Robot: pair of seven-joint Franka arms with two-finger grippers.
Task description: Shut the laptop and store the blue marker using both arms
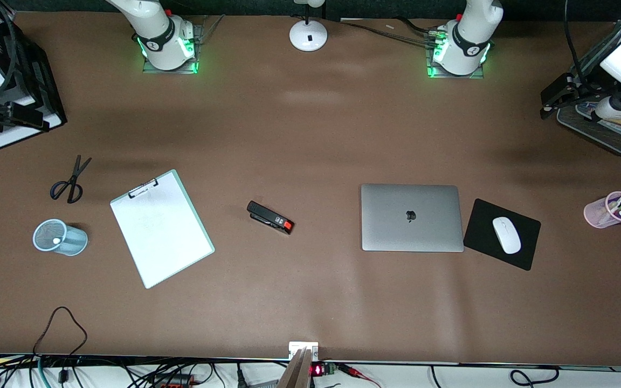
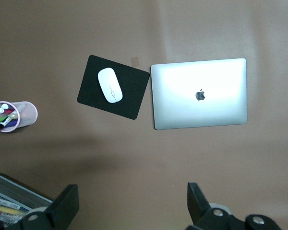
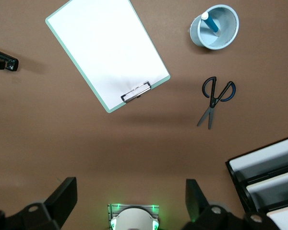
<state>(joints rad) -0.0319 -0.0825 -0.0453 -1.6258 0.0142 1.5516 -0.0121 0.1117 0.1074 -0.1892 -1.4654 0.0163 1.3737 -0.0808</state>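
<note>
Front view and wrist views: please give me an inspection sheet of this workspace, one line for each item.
Surface: brown table, nothing spilled.
Job's things: slim silver-grey laptop closed; bright blue marker standing in pale blue mesh cup.
Clutter: mint-rimmed white clipboard, black scissors, black stapler, white mouse on black pad, pink pen cup.
Grippers: left gripper open, empty; right gripper open, empty; both raised.
Cables: black cable loop near the camera's table edge.
Surroundings: black file tray.
</note>
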